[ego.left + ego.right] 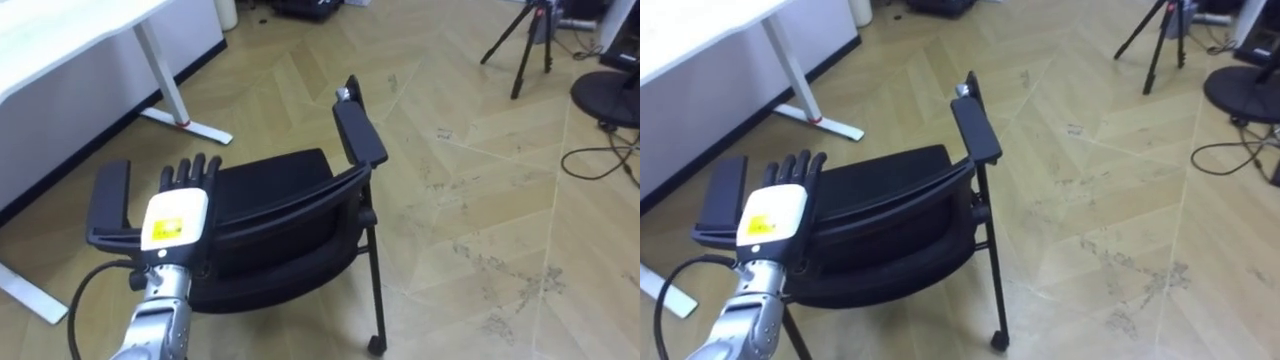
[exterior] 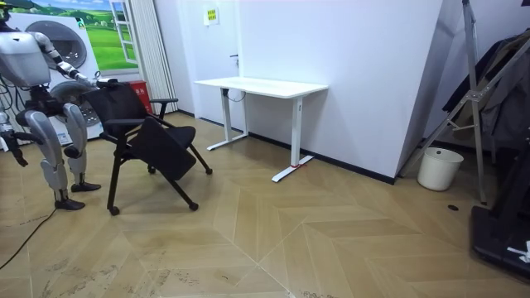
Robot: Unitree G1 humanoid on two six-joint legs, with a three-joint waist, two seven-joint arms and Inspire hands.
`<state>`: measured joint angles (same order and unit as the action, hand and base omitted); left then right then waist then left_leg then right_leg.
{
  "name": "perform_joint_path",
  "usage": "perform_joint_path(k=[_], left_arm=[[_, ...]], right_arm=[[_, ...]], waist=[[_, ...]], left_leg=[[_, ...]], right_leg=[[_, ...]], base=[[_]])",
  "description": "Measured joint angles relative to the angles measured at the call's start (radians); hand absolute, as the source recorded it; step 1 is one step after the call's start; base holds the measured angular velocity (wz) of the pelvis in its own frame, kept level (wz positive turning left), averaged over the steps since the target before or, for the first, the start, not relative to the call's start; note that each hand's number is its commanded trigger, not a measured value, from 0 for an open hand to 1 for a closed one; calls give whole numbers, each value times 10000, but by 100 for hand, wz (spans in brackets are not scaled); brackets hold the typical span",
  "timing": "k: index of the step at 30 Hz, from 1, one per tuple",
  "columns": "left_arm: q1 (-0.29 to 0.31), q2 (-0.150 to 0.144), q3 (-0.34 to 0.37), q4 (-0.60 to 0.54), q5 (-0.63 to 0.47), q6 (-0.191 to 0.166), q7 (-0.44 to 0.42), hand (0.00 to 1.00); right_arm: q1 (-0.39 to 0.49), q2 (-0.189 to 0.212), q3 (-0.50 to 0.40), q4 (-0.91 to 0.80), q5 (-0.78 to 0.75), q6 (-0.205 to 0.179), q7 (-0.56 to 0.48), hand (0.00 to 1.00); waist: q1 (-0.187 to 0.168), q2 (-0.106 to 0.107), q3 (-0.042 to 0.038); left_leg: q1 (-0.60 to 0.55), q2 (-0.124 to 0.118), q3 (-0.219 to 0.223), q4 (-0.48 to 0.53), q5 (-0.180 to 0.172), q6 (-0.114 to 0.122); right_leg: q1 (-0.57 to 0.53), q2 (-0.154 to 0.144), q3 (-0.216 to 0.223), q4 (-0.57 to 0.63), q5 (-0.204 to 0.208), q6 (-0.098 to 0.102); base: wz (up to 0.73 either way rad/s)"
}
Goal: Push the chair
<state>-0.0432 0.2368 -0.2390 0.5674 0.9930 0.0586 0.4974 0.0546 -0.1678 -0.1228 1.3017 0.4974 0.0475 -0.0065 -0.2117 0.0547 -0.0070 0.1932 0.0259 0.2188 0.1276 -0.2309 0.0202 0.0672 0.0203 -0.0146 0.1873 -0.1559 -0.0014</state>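
Observation:
A black chair (image 1: 285,195) with armrests and small wheels stands on the wood floor in front of me, its backrest nearest to me. My left hand (image 1: 182,200) lies on the top edge of the backrest near the left armrest (image 1: 108,200), open, with straight fingers pointing over the seat. The room view has me standing at its left behind the chair (image 2: 153,141), with my left arm stretched forward to the backrest. My right hand (image 2: 10,142) hangs low beside my body.
A white desk (image 1: 60,40) stands ahead on my left, its foot (image 1: 188,125) close to the chair. A tripod (image 1: 525,40), a dark round base (image 1: 610,95) and floor cables (image 1: 600,160) lie ahead right. Open floor stretches ahead of the chair. A white bin (image 2: 437,168) stands far off.

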Motion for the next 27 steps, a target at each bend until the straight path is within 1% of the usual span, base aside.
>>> perform_joint_path(k=[1,2,3,4,7,11,13,17,20,24,27], left_arm=[[-1,-9,37,33,0,-24,1,0],[0,-9,47,35,0,-33,10,25],[2,-9,49,35,0,-36,18,56],[3,-9,62,34,0,-54,27,100],[94,-6,194,33,0,-198,139,100],[168,87,234,50,11,-288,234,100],[171,215,188,108,18,-372,234,100],[172,329,100,195,23,-383,232,100],[172,488,-77,224,38,-384,231,100],[172,496,-84,226,38,-378,231,100],[121,445,29,225,38,-374,239,100]], right_arm=[[0,1,-1,-1,-6,26,-3,0],[-2,0,-11,-7,-9,108,-7,0],[-1,1,-21,-6,-9,146,-9,0],[0,3,-90,-7,-28,195,-14,0],[36,2,-200,-137,-249,195,-17,0],[48,3,-251,-289,-319,186,32,0],[48,3,-251,-288,-319,186,118,0],[49,3,-249,-287,-352,186,234,0],[48,3,-247,-286,-355,186,315,0],[47,2,-249,-284,-398,186,301,0],[21,4,-262,-286,-768,179,93,0]], waist=[[1,-5,-1],[9,-8,-3],[11,-11,-4],[21,-11,-5],[43,-12,-5],[43,-17,-9],[32,-19,-10],[10,-26,-15],[5,-25,-16],[10,-24,-16],[19,-25,-16]], left_leg=[[10,2,7,-53,-2,-2],[28,1,12,-101,-1,-3],[29,1,12,-102,-1,-3],[33,1,16,-108,-1,-3],[77,9,87,-131,0,-5],[113,18,152,-124,-2,-12],[118,18,158,-117,-2,-12],[128,16,164,-108,-2,-12],[131,16,170,-102,-2,-12],[134,17,171,-106,-2,-12],[138,15,176,-103,-2,-12]], right_leg=[[7,5,11,6,1,-1],[7,12,23,6,3,-3],[7,14,25,5,3,-3],[9,17,32,3,4,-4],[23,36,76,-4,4,-5],[18,53,128,-9,9,-12],[18,53,134,-4,11,-13],[26,51,144,9,13,-13],[34,50,149,8,20,-13],[37,51,152,14,25,-13],[33,49,163,17,25,-13]], base=[[0],[0],[0],[0],[-4],[-4],[0],[0],[0],[0],[0]])
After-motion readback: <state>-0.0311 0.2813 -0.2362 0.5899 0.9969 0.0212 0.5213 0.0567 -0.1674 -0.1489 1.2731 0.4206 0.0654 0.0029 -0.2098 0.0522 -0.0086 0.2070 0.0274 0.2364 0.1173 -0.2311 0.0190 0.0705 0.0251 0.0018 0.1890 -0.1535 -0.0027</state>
